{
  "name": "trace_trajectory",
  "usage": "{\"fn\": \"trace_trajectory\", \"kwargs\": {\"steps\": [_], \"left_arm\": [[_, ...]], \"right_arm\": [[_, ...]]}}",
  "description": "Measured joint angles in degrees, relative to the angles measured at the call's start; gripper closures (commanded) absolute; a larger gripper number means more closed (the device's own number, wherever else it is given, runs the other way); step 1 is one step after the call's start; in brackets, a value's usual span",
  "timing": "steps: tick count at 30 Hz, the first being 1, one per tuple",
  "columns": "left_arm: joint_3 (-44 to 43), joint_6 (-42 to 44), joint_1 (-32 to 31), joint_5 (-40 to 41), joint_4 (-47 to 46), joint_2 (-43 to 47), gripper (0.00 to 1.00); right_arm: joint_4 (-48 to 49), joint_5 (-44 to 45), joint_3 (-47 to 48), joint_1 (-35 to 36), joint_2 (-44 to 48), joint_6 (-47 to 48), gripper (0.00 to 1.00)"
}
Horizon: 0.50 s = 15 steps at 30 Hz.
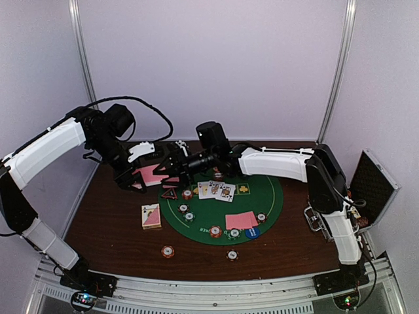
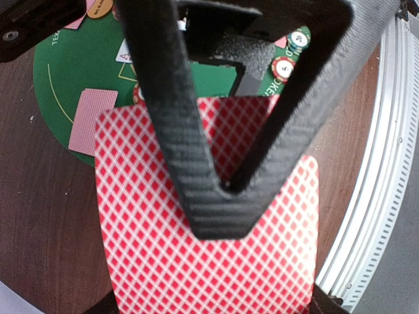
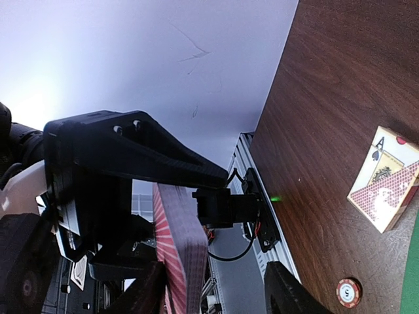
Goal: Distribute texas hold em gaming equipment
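One deck (image 2: 196, 275) is sitting clamped in the left pincer (image 2: 219, 209), right pincer (image 3: 213, 294) gaping around it. Slick cards are probably wanting edge pinches.

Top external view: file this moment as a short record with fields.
left end effector: shut on the card deck
right end effector: open, close beside that deck
green mat: face-up cards, pink-backed card, chips
off the mat: card box, two chips on the wood table
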<state>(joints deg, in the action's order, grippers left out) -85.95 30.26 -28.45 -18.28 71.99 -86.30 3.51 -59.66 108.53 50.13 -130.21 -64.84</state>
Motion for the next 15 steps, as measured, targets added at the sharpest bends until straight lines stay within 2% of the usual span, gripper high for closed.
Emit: {"fn": "trace_trajectory", "kwargs": {"steps": [9,15], "left_arm": [[0.0,0.0,0.0,-0.6,0.0,0.0,1.00],[0.0,0.0,0.0,-0.6,0.1,0.0,1.00]], "right_arm": [[-4.2,-0.1,-1.0,-1.2,2.6,3.0,0.50],[-3.5,-0.1,-2.4,-1.4,4.1,1.6,0.73]]}}
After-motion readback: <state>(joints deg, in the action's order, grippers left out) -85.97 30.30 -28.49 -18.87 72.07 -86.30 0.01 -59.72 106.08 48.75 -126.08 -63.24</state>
